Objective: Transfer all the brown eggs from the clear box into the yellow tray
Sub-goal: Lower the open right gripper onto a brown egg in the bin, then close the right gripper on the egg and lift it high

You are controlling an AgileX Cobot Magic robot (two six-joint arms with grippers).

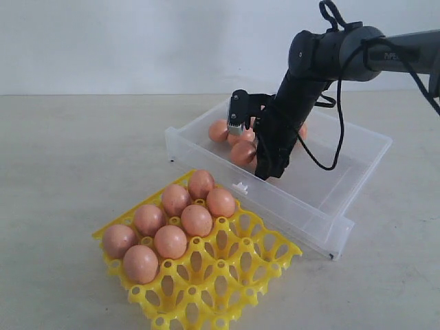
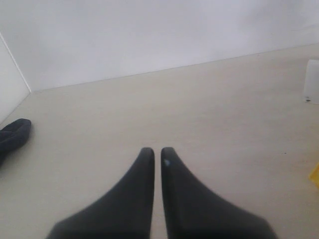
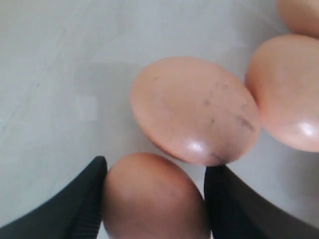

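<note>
The right pincer (image 3: 157, 167) reaches down into the clear box (image 1: 295, 199), its 2 black fingers (image 3: 82, 204) flanking 1 brown egg (image 3: 152, 199) that lies on the box floor. Each finger sits right against a side of the shell, but whether they pinch it cannot be told. A 2nd egg (image 3: 194, 109) lies against it just beyond the fingertips, with 2 more beside that. The yellow tray (image 1: 227, 275) sits on the table (image 1: 69, 158) just beside the box, with 8 brown eggs (image 1: 196, 220) in its cups. The left pincer (image 2: 157, 152) hangs over bare table, pressed nearly together, holding nothing.
</note>
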